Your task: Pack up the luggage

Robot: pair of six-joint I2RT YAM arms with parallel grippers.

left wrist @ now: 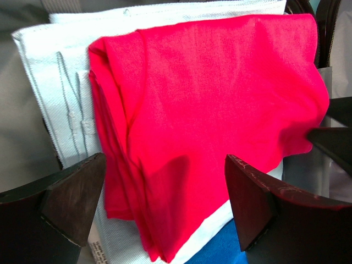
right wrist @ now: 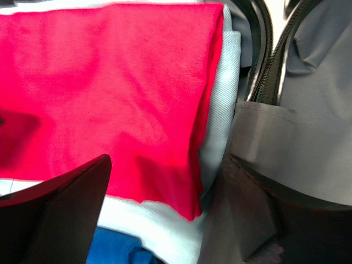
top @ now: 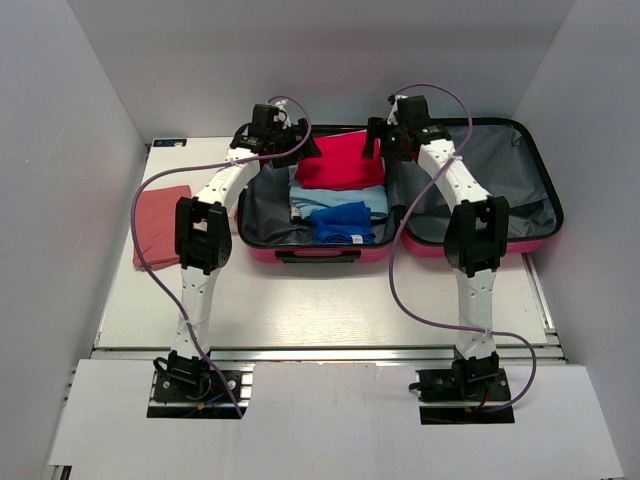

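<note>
Top external view has the luggage (top: 318,252) lying flat open on the table (top: 300,300), pink shell, grey lining, folded clothes in the left half. Left gripper (left wrist: 165,165) and right gripper (right wrist: 168,162) are both spread wide, holding nothing, over the red folded cloth (top: 340,162).

Item 1: red folded garment (left wrist: 214,121), filling the centre of my view, its stacked fold edges running toward 7 o'clock.
Item 2: pale white folded garment (left wrist: 60,82) with stitched seams. It lies under the red one and shows from 9 round to 12 o'clock.
Item 3: blue cloth (left wrist: 220,252), a corner at 6 o'clock.
Item 4: luggage lining (left wrist: 19,137), grey, at 9 o'clock.
Item 5: my fingers (left wrist: 69,206), dark, at 7 and 5 o'clock, spread wide, with the red garment showing in the gap.
</note>
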